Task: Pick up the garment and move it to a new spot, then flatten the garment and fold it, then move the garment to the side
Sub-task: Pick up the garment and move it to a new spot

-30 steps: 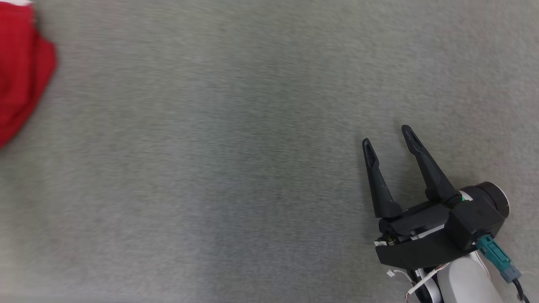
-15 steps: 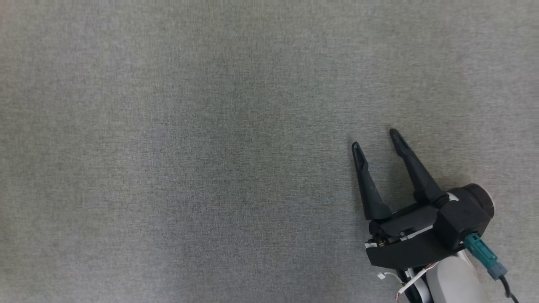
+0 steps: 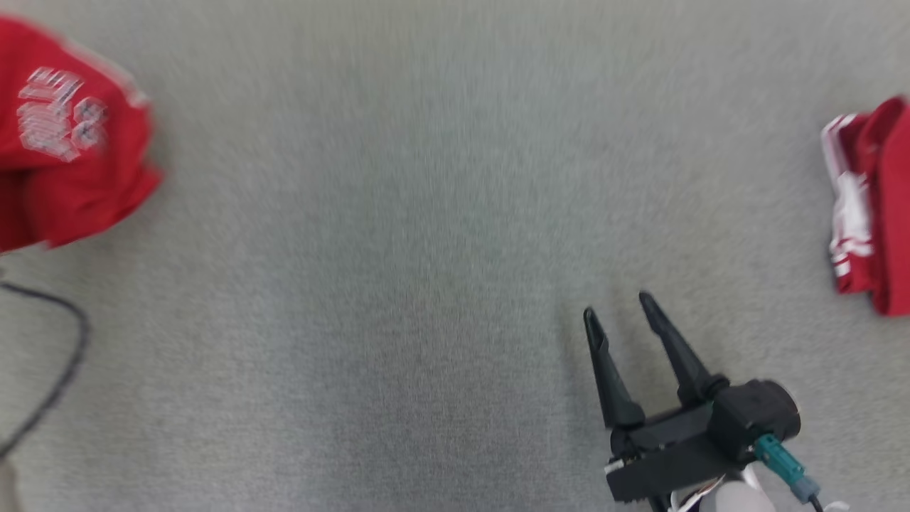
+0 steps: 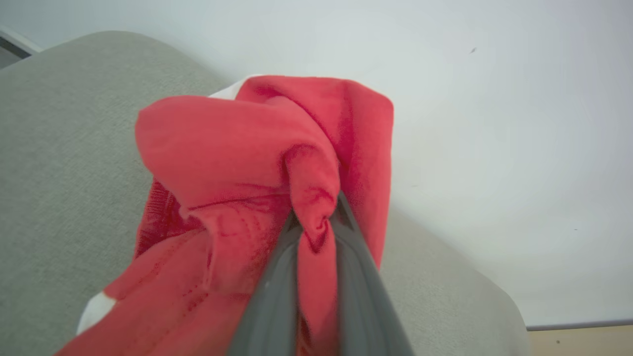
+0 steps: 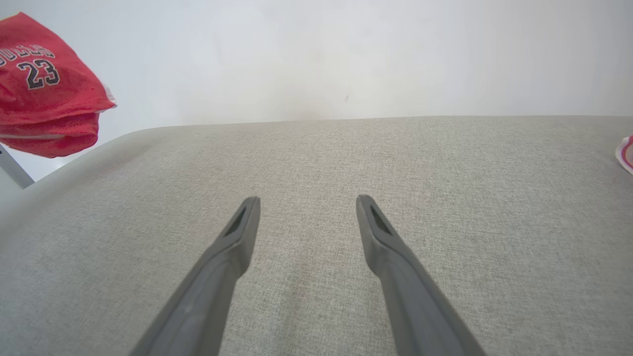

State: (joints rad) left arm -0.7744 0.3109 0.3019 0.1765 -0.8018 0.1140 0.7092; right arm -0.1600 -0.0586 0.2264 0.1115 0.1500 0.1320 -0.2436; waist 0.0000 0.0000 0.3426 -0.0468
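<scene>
location type: a plain indoor room arranged as a test or demonstration area. the kind of building cannot be determined.

evidence:
1. a wide grey woven-fabric padded surface with rounded corners and a soft rolled edge, like an upholstered bench or mattress, serves as the work area.
2. a smooth plain white wall stands directly behind it.
3. a thin grey baseboard strip and a narrow band of light wooden floor show beyond one corner.
4. a thin black cable crosses the left edge of the head view.
5. a red sports jersey printed with the number 23 and a second red garment with white trim indicate a clothes-handling station.
</scene>
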